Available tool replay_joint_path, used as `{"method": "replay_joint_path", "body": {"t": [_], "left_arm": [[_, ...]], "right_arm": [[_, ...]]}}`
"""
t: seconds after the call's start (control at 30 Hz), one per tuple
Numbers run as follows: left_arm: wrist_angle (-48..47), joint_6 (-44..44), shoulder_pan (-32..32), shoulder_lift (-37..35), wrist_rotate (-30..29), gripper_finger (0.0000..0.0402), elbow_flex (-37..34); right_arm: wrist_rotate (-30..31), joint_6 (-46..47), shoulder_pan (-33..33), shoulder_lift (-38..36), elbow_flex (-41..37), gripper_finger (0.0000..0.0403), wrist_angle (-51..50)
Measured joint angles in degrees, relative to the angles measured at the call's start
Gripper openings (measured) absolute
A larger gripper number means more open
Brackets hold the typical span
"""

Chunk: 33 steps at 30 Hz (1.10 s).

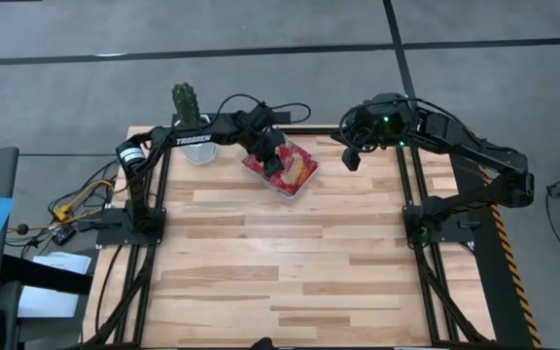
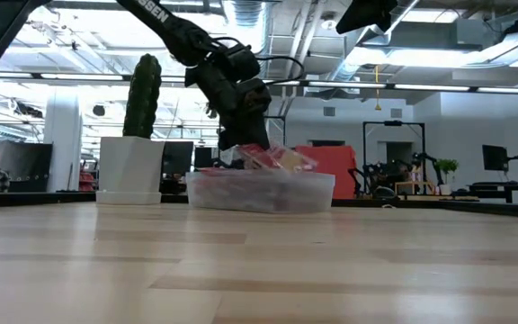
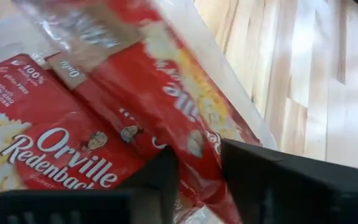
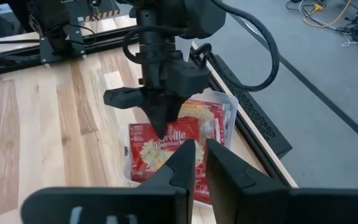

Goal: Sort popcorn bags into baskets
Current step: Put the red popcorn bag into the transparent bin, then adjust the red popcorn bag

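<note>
Red popcorn bags (image 1: 290,167) are piled in the clear basket (image 2: 259,193) at the middle of the table's far edge. My left gripper (image 4: 162,127) points down into the basket with its fingers apart. In its wrist view, the end of the topmost bag (image 3: 166,87) runs between the fingers. That bag lies slanted over another bag (image 3: 55,149), which lies flat beneath it. My right gripper (image 4: 199,155) hangs raised over the far right part of the table, to the right of the basket. It shows a narrow empty gap between its fingers. My left gripper (image 3: 201,168) comes slanting down from above, with the topmost bag's end (image 3: 197,146) between its open fingers. That bag rests on the other bags in the basket. I cannot tell whether either finger touches it.
A white pot with a green cactus (image 1: 191,131) stands just left of the basket at the far edge. The wooden tabletop (image 1: 290,262) stretches bare toward the near edge. Black frame rails (image 1: 411,214) run along both sides of the table.
</note>
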Motion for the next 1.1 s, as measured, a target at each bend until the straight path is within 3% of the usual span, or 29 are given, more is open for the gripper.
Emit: {"method": "replay_joint_path", "body": {"t": [0.3, 0.53, 0.67, 0.8, 1.03, 1.1], "left_arm": [[-2.15, 5.34, -0.85, -0.02, -5.03, 0.0216, 1.16], [-4.55, 7.52, -0.83, -0.07, -11.62, 0.0230, 6.41], [-12.66, 9.13, 0.17, -0.11, -14.72, 0.0225, 11.24], [-19.60, 8.51, 1.36, -0.25, -11.39, 0.0190, 11.98], [-19.54, 8.52, 2.28, -0.13, -10.67, 0.0032, 6.85], [-17.91, 7.90, 2.32, -0.14, -9.43, 0.0011, 5.31]], "right_arm": [[0.00, 0.00, -0.02, 0.00, 0.00, 0.0063, 0.00], [0.00, 0.00, -0.02, 0.00, 0.00, 0.0063, 0.00], [0.00, 0.00, -0.02, 0.00, 0.00, 0.0063, -0.63], [0.00, 0.32, -0.02, 0.02, 0.00, 0.0063, -2.18], [0.00, 0.44, 0.00, 0.02, -1.38, 0.0063, -2.89], [0.00, 0.42, 0.02, 0.04, -1.89, 0.0063, -3.03]]}}
